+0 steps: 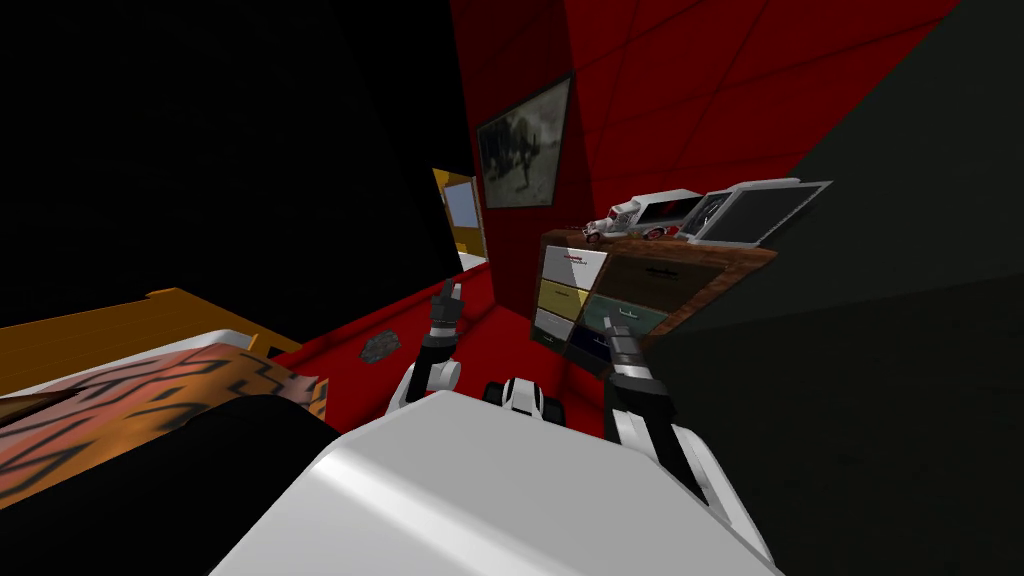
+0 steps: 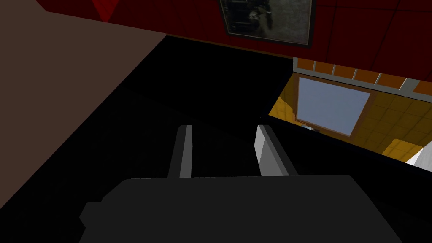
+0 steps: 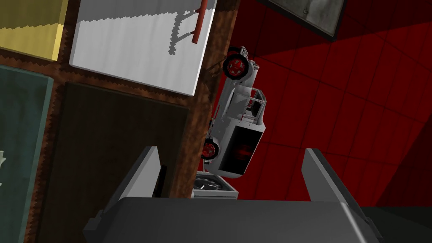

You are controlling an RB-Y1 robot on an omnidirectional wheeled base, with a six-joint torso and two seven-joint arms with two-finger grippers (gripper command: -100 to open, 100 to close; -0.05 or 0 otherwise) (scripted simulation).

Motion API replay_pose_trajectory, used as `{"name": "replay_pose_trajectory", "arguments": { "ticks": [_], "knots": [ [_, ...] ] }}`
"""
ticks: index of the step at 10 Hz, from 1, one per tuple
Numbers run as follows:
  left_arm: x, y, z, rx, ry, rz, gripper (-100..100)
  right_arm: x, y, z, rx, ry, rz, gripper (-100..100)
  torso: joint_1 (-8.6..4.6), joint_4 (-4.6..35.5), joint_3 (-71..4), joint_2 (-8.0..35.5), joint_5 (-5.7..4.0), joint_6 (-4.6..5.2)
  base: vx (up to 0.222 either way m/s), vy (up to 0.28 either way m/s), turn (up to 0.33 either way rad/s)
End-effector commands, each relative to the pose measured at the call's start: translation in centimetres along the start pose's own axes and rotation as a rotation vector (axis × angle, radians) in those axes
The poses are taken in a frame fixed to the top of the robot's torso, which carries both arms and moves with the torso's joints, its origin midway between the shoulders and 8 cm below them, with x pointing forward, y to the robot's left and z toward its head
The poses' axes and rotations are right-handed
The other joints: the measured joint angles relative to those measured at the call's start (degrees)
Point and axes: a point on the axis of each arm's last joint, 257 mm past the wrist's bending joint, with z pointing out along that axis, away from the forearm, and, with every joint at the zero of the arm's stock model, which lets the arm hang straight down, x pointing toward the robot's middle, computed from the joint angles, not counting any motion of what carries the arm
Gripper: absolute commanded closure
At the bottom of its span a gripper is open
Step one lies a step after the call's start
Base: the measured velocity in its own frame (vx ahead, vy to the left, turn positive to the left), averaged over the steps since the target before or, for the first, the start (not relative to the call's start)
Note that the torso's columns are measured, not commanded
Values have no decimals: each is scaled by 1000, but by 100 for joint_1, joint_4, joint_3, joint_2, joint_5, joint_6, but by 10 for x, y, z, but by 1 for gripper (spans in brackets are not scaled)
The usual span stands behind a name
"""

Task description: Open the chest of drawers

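Right gripper | fingers spread wide | facing chest of drawers

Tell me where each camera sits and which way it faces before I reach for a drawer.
Head view: on the head, looking steeply down and forward at the chest of drawers; the left gripper and right gripper show in front.
Left wrist view: on the left hand, facing a black area; its open gripper shows.
Right wrist view: on the right hand, close to the drawer fronts; its open gripper shows.
Shared: head and right wrist views both show the chest and the toy truck on it.
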Motion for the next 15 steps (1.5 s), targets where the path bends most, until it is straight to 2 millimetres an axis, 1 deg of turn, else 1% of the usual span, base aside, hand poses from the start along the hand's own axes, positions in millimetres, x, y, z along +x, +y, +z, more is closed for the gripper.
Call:
{"name": "replay_pose_trajectory", "arguments": {
  "ticks": [1,2,3,4,5,6,7,8,9,10,11,13,14,15],
  "knots": [
    [0,0,0,0,0,0,0,12,-20,-1,60,34,-95,-100,1,0,0,1,0,1,46,10,30],
    [0,0,0,0,0,0,0,13,-20,-1,60,38,-115,-100,2,0,-1,-1,1,1,41,9,20],
    [0,0,0,0,0,0,0,19,-35,-2,100,57,-165,-100,1,0,0,2,1,1,48,6,35],
    [0,0,0,0,0,0,0,20,-35,-2,100,61,-188,-100,-1,0,-1,-1,0,0,38,2,20],
    [0,0,0,0,0,0,0,25,-50,-4,142,79,-237,-100,-2,0,1,3,0,1,47,6,33],
    [0,0,0,0,0,0,0,26,-50,-5,141,84,-265,-100,0,0,0,0,0,0,45,4,20],
    [0,0,0,0,0,0,0,30,-65,-7,183,102,-312,-100,0,0,0,1,0,1,57,5,33],
    [0,0,0,0,0,0,0,31,-66,-7,182,107,-344,-100,1,-1,-2,-3,0,0,47,3,18],
    [0,0,0,0,0,0,0,35,-81,-11,225,124,-391,-100,0,0,0,1,0,1,51,0,46],
    [0,0,0,0,0,0,0,35,-81,-11,223,129,-421,-100,-1,0,0,0,0,0,48,1,22],
    [0,0,0,0,0,0,0,39,-97,-15,267,146,-468,-100,0,0,1,3,0,2,57,3,32],
    [0,0,0,0,0,0,0,39,-97,-15,264,152,-508,-100,2,0,0,2,1,1,34,5,11],
    [0,0,0,0,0,0,0,42,-112,-19,307,169,-566,-100,1,3,5,10,1,1,35,4,40],
    [0,0,0,0,0,0,0,42,-112,-19,305,173,-593,-100,0,1,3,3,0,0,42,5,24]
  ]
}}
